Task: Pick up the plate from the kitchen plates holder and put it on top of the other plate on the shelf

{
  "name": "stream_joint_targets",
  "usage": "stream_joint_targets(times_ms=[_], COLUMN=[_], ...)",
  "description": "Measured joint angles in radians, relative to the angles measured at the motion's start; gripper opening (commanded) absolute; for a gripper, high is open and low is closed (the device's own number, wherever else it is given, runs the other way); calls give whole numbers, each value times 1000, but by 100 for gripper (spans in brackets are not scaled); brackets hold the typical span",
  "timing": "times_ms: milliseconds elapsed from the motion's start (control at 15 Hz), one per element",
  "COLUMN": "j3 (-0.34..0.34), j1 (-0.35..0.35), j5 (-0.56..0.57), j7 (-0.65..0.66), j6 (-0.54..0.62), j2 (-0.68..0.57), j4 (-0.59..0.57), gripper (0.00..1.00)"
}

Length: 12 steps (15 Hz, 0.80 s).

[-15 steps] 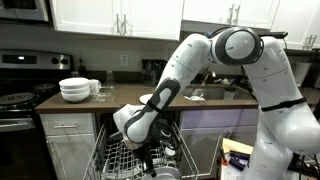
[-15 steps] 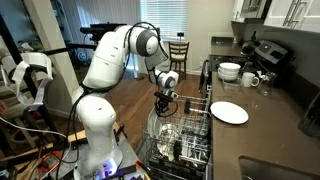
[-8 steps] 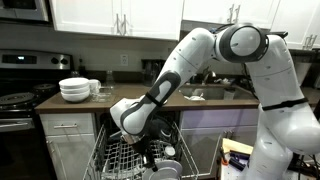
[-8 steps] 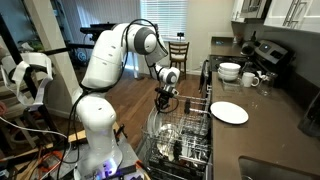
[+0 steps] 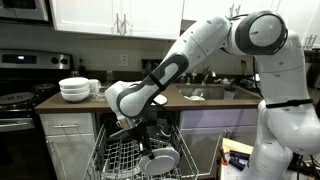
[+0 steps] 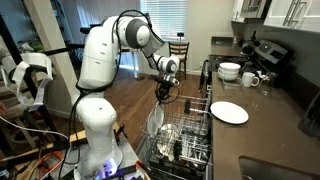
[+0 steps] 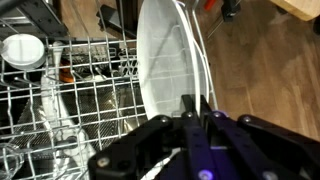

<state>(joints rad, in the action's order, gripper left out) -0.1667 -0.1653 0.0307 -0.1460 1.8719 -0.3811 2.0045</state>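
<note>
My gripper (image 7: 197,108) is shut on the rim of a white plate (image 7: 165,60), which hangs edge-on below it. In both exterior views the gripper (image 5: 148,140) (image 6: 163,93) holds the plate (image 5: 162,158) (image 6: 156,120) just above the pulled-out grey wire plates holder (image 5: 120,160) (image 6: 188,135) (image 7: 60,110). The other plate (image 6: 229,112), small, flat and white, lies on the dark brown shelf (image 6: 270,135) (image 5: 205,100) beside the holder. In an exterior view my arm partly hides it.
A stack of deeper white bowls (image 5: 75,90) (image 6: 230,71) and mugs (image 6: 250,79) stand further along the countertop, near the stove (image 5: 15,100). More dishes sit in the holder, with a round white lid (image 7: 22,50). A chair (image 6: 178,50) stands at the back.
My gripper has risen with the plate, lifting it up out of the holder's tines. The arm has swung higher over the rack.
</note>
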Motion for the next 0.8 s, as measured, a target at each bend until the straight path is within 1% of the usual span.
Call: stream_joint_targets(times_ms=[200,600,667,733,800], j3=[1,1,1,0,-3], j1=[-50,-152,-164,-170,-169], j5=[108,336,365,371,363], j7=[102,301,326,334,334], j6=[0,1,1,3,6], j2=[36,40,40,40,40], j4=[0,8,12,15,19], gripper=[2,2,2,7,7])
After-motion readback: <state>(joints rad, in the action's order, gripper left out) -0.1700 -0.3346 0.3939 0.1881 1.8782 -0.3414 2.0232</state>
